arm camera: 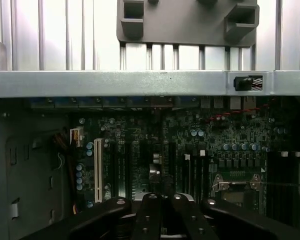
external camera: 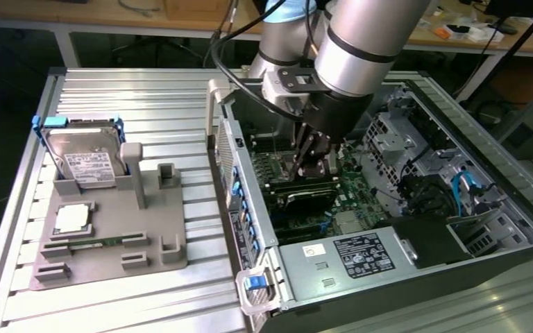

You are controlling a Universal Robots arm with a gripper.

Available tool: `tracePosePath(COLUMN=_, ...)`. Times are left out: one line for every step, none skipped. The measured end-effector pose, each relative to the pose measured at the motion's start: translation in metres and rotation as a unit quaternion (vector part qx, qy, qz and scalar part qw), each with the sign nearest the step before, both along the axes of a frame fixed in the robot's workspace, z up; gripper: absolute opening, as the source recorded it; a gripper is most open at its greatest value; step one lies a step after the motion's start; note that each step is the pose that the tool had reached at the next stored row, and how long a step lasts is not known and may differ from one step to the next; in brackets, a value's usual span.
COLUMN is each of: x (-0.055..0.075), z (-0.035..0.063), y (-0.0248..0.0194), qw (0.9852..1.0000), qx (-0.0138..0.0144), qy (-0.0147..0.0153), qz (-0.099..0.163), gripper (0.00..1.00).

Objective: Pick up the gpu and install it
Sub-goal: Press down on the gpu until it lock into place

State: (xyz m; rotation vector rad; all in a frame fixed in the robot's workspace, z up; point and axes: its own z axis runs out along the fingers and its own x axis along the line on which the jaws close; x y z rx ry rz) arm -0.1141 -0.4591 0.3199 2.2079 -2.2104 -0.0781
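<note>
My gripper [external camera: 315, 161] is down inside the open PC case [external camera: 248, 208], hemmed by the case's side wall on the exterior view's left and the drive cage [external camera: 391, 135] and cable bundle [external camera: 433, 191] on the right. Power supply [external camera: 359, 253] blocks the near end. Open room above the gray fixture tray [external camera: 109, 239], apart from the hard drive [external camera: 86, 159] standing in it.

The gpu [external camera: 305, 195] is sitting inside the open case, right under the gripper [external camera: 311, 166], roughly mid-case over the motherboard. It's showing up as a dark, flat slab lying about level, with a lighter edge running along its far side. Its underside is out of view, so I can't tell if it's seated in a slot.
</note>
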Motion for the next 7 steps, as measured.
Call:
tracePosePath(x=0.0, z=0.0, y=-0.0004, qw=1.0, qx=0.0015, qy=0.0, qz=0.0, gripper=0.11)
tracePosePath(x=0.0, z=-0.0001, y=-0.0008, qw=1.0, qx=0.0028, qy=0.0, qz=0.0, gripper=0.11)
tracePosePath(x=0.0, z=0.0, y=-0.0011, qw=1.0, qx=0.004, qy=0.0, qz=0.0, gripper=0.11)
tracePosePath(x=0.0, z=0.0, y=-0.0014, qw=1.0, qx=0.005, qy=0.0, qz=0.0, gripper=0.11)
tracePosePath(x=0.0, z=0.0001, y=-0.0017, qw=1.0, qx=0.0061, qy=0.0, qz=0.0, gripper=0.11)
tracePosePath(x=0.0, z=0.0, y=-0.002, qw=1.0, qx=0.0073, qy=0.0, qz=0.0, gripper=0.11)
tracePosePath(x=0.0, z=0.0, y=-0.0023, qw=1.0, qx=0.0086, qy=0.0, qz=0.0, gripper=0.11)
